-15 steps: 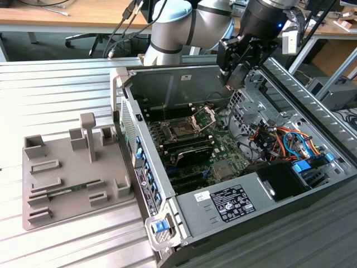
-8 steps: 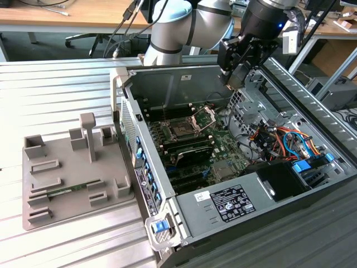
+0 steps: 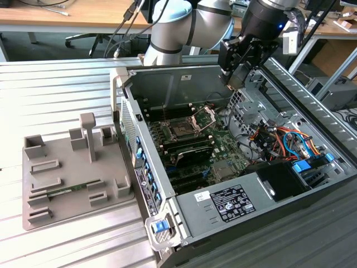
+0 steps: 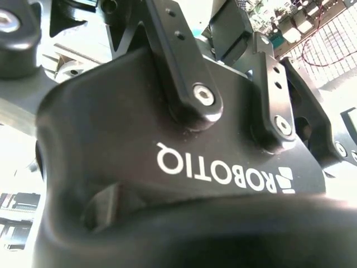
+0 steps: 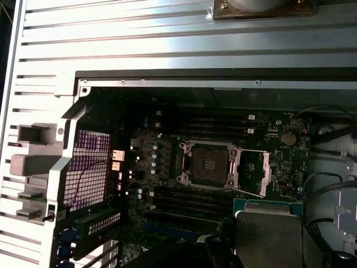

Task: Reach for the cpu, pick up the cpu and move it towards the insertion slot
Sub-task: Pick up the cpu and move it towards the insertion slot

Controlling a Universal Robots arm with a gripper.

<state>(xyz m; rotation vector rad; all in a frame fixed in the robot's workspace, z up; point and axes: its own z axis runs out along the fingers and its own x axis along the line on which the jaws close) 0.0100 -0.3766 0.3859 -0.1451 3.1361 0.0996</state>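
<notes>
My gripper (image 3: 236,77) hangs over the back right of the open computer case, above the drive cage, shut on the cpu (image 3: 235,80). In the first wrist view the cpu (image 5: 268,237) is a silvery square with a green rim, seen close up and held off to one side of the insertion slot (image 5: 209,164). The insertion slot (image 3: 183,132) is a square socket with a dark centre on the green board; its shiny metal frame (image 3: 204,117) is hinged open. The cpu is well above the board and to the exterior view's right of the slot. The gripper's black body (image 4: 184,167) shows in the second wrist view.
A grey tray (image 3: 61,195) with raised blocks lies on the ribbed metal table at the exterior view's left. Long black memory slots (image 3: 192,149) run beside the socket. Cables (image 3: 279,139) and a drive cage (image 3: 251,97) crowd the case's right side, and its walls rise around the board.
</notes>
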